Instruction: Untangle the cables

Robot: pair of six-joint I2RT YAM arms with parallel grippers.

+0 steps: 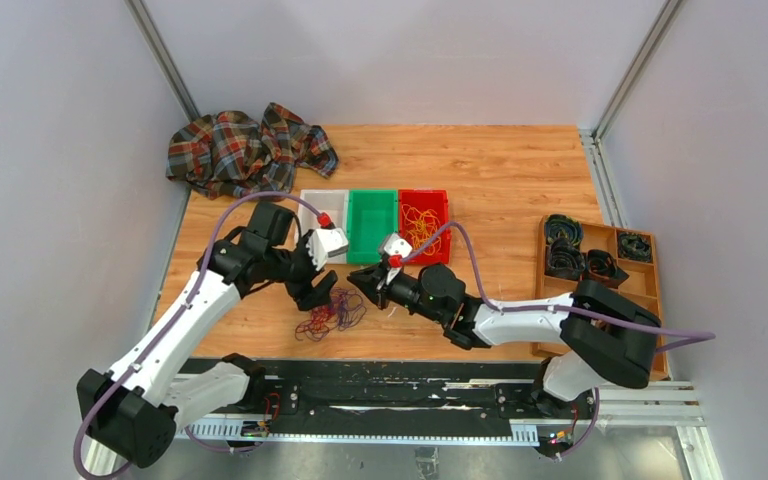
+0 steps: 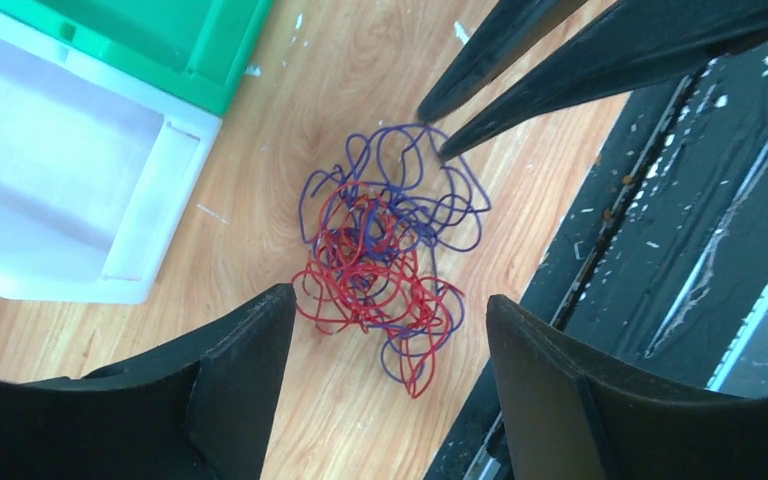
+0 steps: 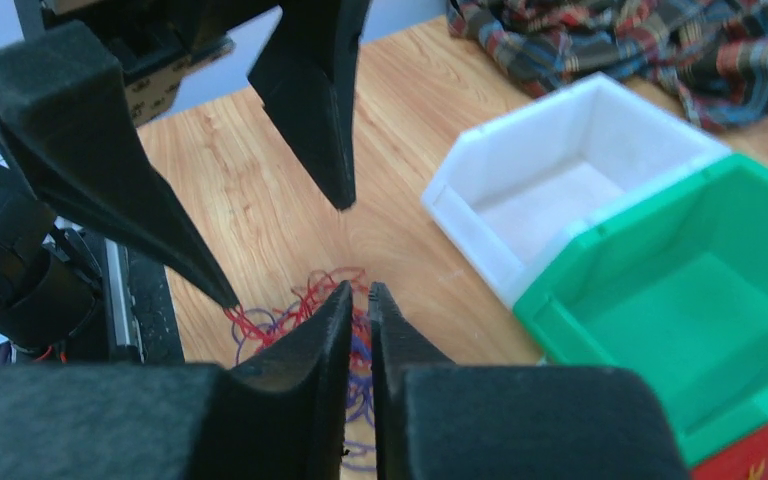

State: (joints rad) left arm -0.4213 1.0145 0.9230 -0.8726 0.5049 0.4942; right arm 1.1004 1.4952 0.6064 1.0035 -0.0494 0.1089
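A: Sorted so far?
B: Judged: yellow-orange cable (image 1: pixel 420 225) only, heaped in red bin (image 1: pixel 444 200), middle of bench (image 1: pixel 500 170).
A: Left to do?
B: Red and purple cables (image 2: pixel 380 260), knotted together by near edge. Left pincer (image 2: pixel 390 295) released above; right pincer (image 3: pixel 360 290) nearly shut above the tangle, empty.

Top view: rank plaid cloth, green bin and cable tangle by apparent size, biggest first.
1. plaid cloth, clearly largest.
2-3. green bin and cable tangle: similar footprint in this view. The tangle is mostly gaps, so I won't rank them.
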